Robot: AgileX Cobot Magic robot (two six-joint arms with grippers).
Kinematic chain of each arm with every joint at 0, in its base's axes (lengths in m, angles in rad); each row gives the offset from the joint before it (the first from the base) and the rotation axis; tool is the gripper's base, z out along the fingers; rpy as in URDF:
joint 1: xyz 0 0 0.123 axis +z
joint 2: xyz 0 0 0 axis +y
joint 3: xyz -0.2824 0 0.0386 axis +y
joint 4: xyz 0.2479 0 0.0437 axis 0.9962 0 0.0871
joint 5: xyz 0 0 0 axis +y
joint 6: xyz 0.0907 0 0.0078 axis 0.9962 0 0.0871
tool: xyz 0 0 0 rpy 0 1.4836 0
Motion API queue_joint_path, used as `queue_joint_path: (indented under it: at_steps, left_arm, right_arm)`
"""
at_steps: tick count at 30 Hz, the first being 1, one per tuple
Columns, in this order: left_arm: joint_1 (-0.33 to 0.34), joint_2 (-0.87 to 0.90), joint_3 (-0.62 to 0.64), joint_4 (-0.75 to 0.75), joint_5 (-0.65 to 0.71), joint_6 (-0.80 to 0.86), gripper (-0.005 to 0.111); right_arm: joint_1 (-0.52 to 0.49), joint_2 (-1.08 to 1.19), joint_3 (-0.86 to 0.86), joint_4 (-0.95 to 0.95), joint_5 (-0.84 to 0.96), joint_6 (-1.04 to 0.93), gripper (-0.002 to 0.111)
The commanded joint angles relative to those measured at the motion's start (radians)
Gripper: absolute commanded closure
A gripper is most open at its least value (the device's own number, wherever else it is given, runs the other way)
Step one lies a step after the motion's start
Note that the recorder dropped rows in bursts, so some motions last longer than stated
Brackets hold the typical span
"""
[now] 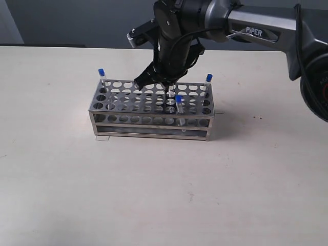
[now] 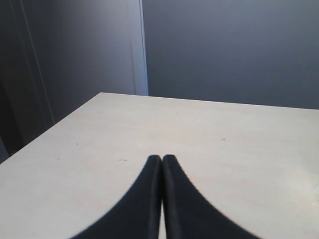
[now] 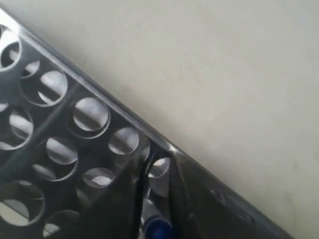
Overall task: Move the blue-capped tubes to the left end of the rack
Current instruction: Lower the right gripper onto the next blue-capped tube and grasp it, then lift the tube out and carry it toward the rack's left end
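The shiny metal rack (image 1: 148,126) stands mid-table. One blue-capped tube (image 1: 101,72) stands at its back left corner and another (image 1: 209,78) at its back right corner. A third tube (image 1: 178,100) stands right of centre, near the front. My right gripper (image 1: 167,88) reaches down over the rack's right half. In the right wrist view it (image 3: 158,160) is shut on a fourth blue-capped tube (image 3: 158,230), near the middle of the rack's back edge. My left gripper (image 2: 162,158) is shut and empty above bare table, and it is out of the exterior view.
A small pale scrap (image 1: 102,138) lies on the table by the rack's front left foot. The right arm (image 1: 256,31) spans the upper right above the table. A dark wall (image 2: 224,50) lies beyond the table's far edge.
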Motion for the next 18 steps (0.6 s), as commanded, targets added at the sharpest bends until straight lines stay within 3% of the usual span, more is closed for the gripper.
queue_joint_path:
  at_steps: [1,12,14,18]
  left_arm:
    - [-0.006,0.003,0.003,-0.005,-0.004,-0.002,0.106]
    - [-0.006,0.003,0.003,-0.005,-0.002,-0.002,0.106]
    - [-0.006,0.003,0.003,-0.005,-0.002,-0.002,0.106]
    - [-0.006,0.003,0.003,-0.005,-0.002,-0.002,0.106]
  right_arm:
    - [-0.009,-0.002,0.005,-0.026,-0.021,0.005,0.108]
    - [-0.007,-0.19,0.005,-0.004,0.02,-0.001,0.108]
    - [-0.007,-0.216,0.005,0.044,0.008,-0.023,0.108]
    - [-0.007,-0.231,0.005,0.37,-0.14,-0.29,0.109]
